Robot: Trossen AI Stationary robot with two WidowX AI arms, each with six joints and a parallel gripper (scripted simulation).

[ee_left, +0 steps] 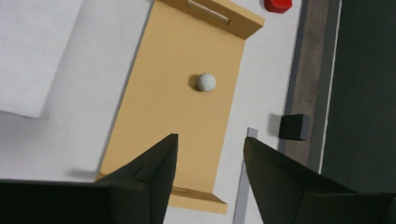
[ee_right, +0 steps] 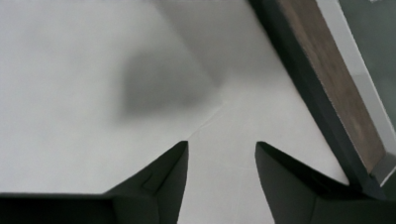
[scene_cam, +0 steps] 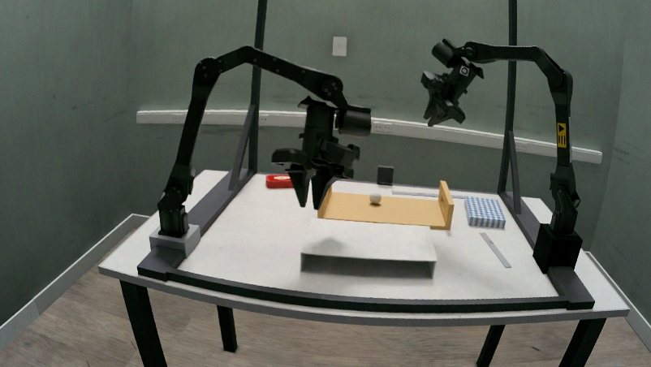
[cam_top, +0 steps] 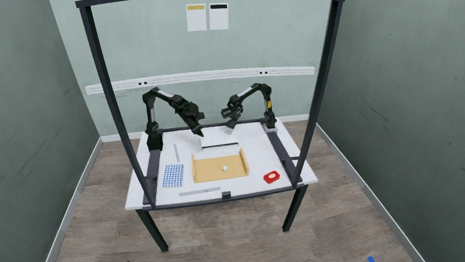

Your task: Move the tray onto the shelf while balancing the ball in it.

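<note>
I had both sets of fingers partly open with nothing between them: the left fingers (cam_top: 198, 130) (scene_cam: 444, 120) high over the surface (cam_top: 254, 146) (scene_cam: 255, 246) (ee_left: 89, 129), the right fingers (cam_top: 231, 125) (scene_cam: 309, 205) lower, near one end of the tray (cam_top: 208, 168) (scene_cam: 396, 212) (ee_left: 163, 104) in the exterior view. Dark, tapering tips framed both wrist views. The tray lay flat on the smooth white surface beside the shelf (cam_top: 218, 137) (scene_cam: 371, 241) (ee_left: 30, 59), a long tan rectangle with upright end walls, one showing a narrow slot. On it sat the pale, round ball (cam_top: 225, 168) (scene_cam: 375, 198) (ee_left: 206, 82), off-centre. The shelf was plain, matte white and flat-topped, with an open front. A blue-and-white checkered block (cam_top: 173, 175) (scene_cam: 485, 212) and a rounded red box (cam_top: 271, 177) (scene_cam: 278, 181) (ee_left: 278, 5) lay well apart.
</note>
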